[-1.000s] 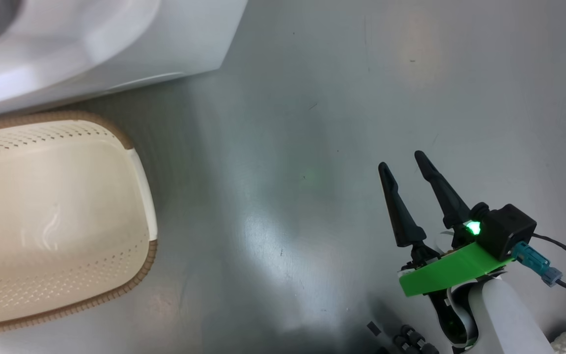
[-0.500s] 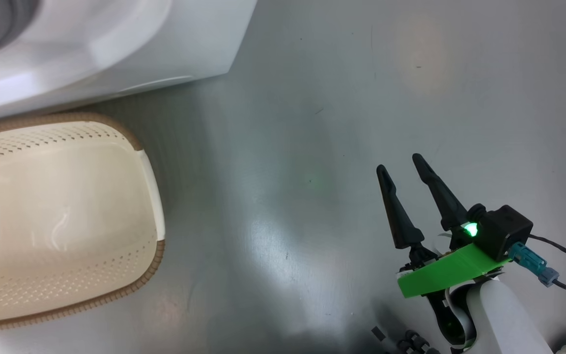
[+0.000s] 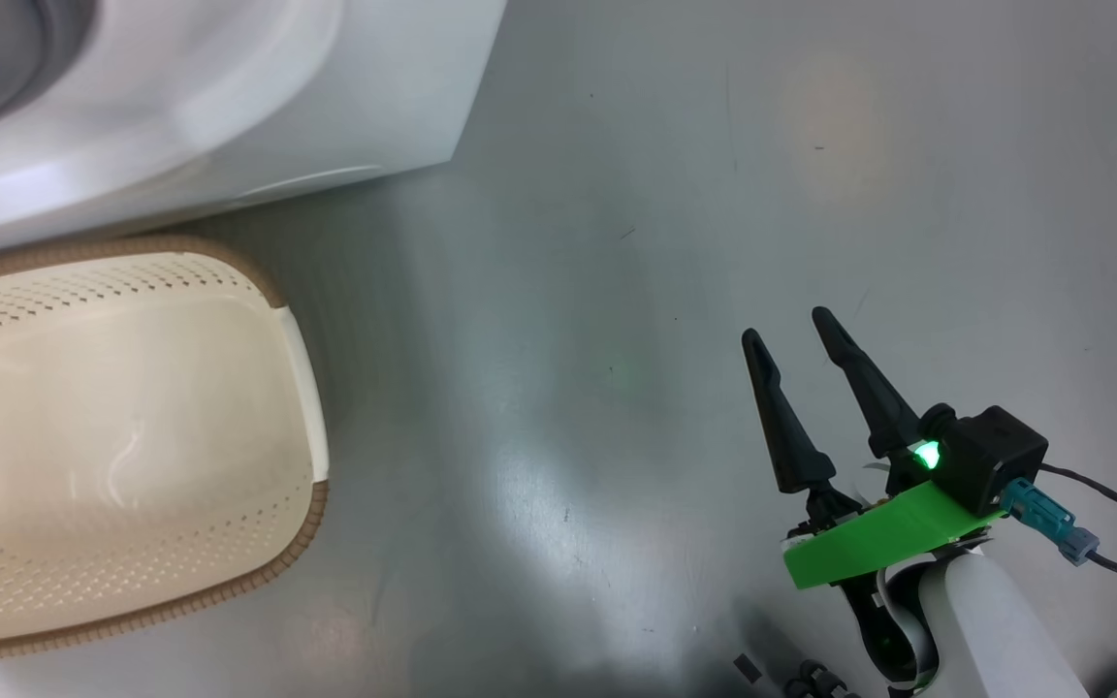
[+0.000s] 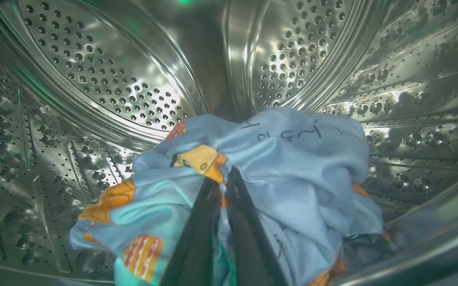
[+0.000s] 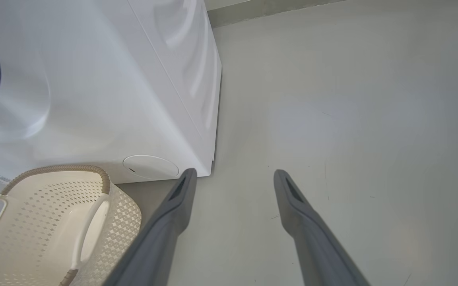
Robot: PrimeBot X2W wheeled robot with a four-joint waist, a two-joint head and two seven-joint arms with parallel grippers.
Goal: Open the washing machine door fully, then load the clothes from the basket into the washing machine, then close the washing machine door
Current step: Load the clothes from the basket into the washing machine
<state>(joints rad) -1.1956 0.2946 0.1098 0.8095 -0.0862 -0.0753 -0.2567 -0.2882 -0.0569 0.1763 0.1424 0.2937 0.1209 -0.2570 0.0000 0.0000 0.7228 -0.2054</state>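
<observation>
The clothes (image 4: 292, 159), a light blue printed bundle, hung inside the steel drum (image 4: 94, 79), pinched between the closed fingers of the left gripper (image 4: 225, 176). The basket (image 3: 272, 572) stood beside the washing machine (image 5: 94, 79), its visible interior bare. The right gripper (image 3: 786, 324) hovered spread over the floor (image 3: 617, 194). Loading was in hand, apparently near its end. The next move called for release, withdrawal, then closing the door.

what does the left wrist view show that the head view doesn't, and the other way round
Left wrist view: the left claw shut on the clothes, a light blue bundle with orange prints, inside the steel drum. Head view: the basket on the grey floor, no garment in the part that shows, and the right claw open, holding nothing. Shared: the washing machine, its drum interior from the wrist, its white outer shell from the head.
</observation>
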